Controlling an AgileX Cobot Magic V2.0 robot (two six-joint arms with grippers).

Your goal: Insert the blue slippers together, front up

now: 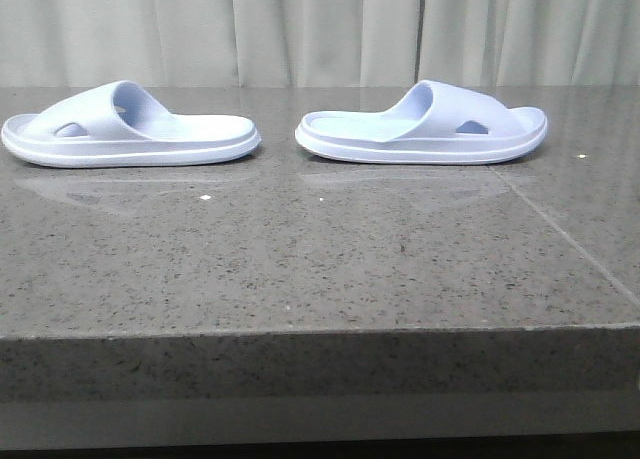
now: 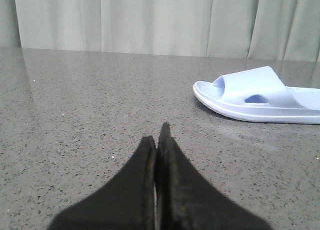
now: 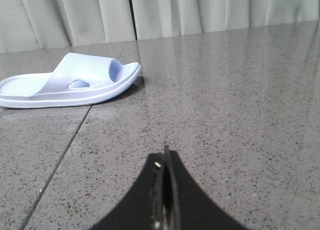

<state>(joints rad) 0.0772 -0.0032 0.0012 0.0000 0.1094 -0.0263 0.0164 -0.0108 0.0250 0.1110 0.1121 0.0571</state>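
Nothing done yet: both blue slippers, left slipper (image 1: pixel 128 127) and right slipper (image 1: pixel 425 124), lie flat, heels facing, apart on the worktop (image 1: pixel 300 259); left hand (image 2: pixel 159 140) and right hand (image 3: pixel 165 162) pressed together, empty

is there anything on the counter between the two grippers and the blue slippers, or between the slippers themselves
Nothing visible. Bare counter lies between the left gripper and the left slipper, between the right gripper and the right slipper, and in the gap separating both slippers.

blue slippers (image 1: pixel 130 131): matt moulded foam | table (image 1: pixel 300 259): glossy speckled grey stone | curtain (image 1: pixel 300 29): cloth
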